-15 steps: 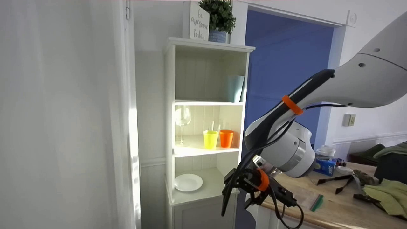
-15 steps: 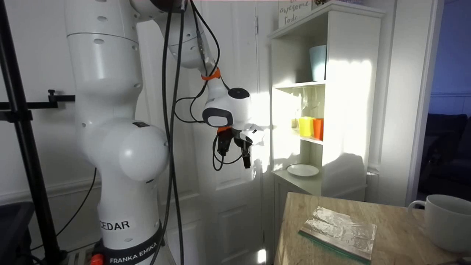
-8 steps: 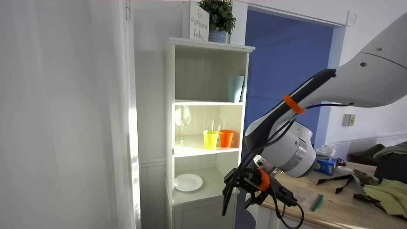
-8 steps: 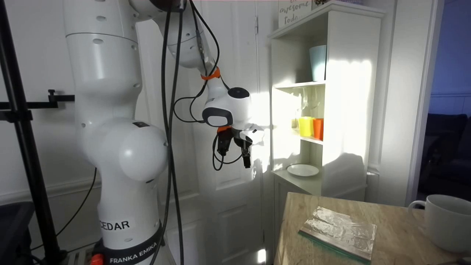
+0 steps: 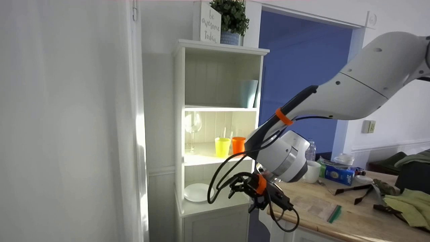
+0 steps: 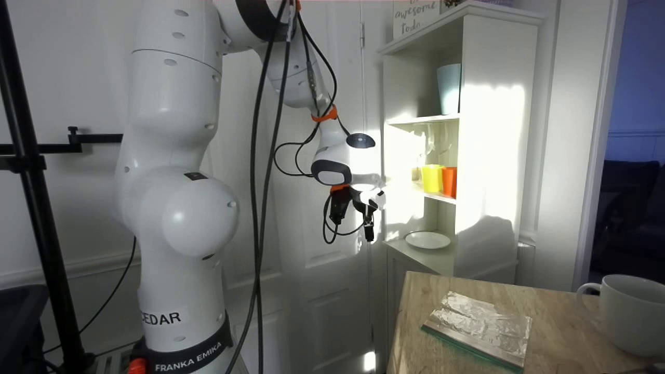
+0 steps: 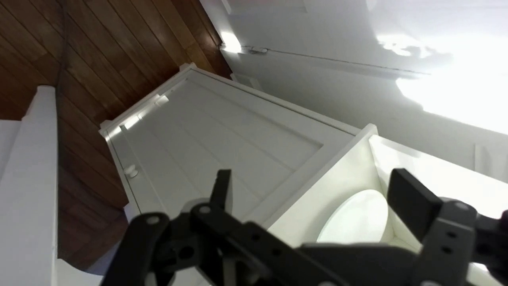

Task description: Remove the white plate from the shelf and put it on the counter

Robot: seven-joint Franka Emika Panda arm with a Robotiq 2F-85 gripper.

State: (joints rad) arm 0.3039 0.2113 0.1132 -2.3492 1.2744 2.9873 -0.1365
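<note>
The round white plate [image 5: 196, 193] lies flat on the lowest open board of the white shelf [image 5: 218, 80]. A black cable loop crosses its right edge in that exterior view. The plate [image 6: 427, 240] also shows in an exterior view beside the shelf's side panel. My gripper [image 5: 241, 202] hangs in front of the shelf's lower opening, apart from the plate. In the wrist view the gripper [image 7: 312, 172] has its jaws wide apart with nothing between them. The plate [image 7: 359, 218] appears beyond, nearer the right finger, its lower part hidden by the gripper. The wooden counter [image 6: 561, 332] stands beside the shelf.
A yellow cup [image 5: 222, 148], an orange cup [image 5: 238, 145] and a wine glass [image 5: 193, 124] stand on the middle board. A blue cup [image 5: 248, 94] is above. The counter bears a foil-like bag [image 6: 478, 327] and a white mug [image 6: 634, 311].
The arm and gripper have swung toward the shelf, leftward in one exterior picture and rightward in the other, mostly within the last half second. The plate has not moved.
</note>
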